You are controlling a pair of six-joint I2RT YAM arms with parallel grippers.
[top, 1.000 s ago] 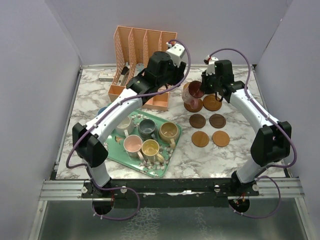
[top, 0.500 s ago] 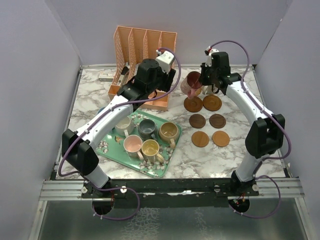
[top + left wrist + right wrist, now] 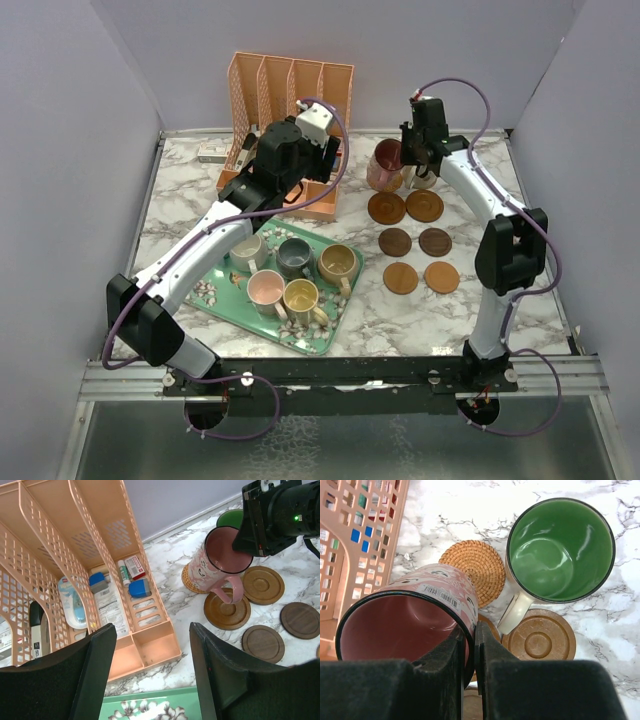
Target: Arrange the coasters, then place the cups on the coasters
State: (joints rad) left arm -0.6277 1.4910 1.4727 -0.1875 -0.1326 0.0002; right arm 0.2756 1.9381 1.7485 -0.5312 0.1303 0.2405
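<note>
My right gripper (image 3: 472,630) (image 3: 407,163) is shut on the rim of a pink cup (image 3: 410,620) (image 3: 385,165) (image 3: 220,560). The cup is tilted, its base over a woven coaster (image 3: 477,570) (image 3: 189,578). A green cup (image 3: 560,550) (image 3: 229,518) stands upright just beside it. Several wooden coasters lie in two columns in the top external view, the back pair (image 3: 387,208) (image 3: 425,205) nearest the cups. My left gripper (image 3: 151,630) (image 3: 322,150) hangs open and holds nothing, above the orange organizer's near end.
A green floral tray (image 3: 322,338) at the front left carries several cups, among them a grey one (image 3: 295,258) and a tan one (image 3: 338,263). An orange file organizer (image 3: 290,90) (image 3: 75,555) with small items stands at the back. Walls close in three sides.
My left gripper has opened wider and drawn back left, away from the pink cup, toward the organizer. My right gripper has carried the pink cup toward the back.
</note>
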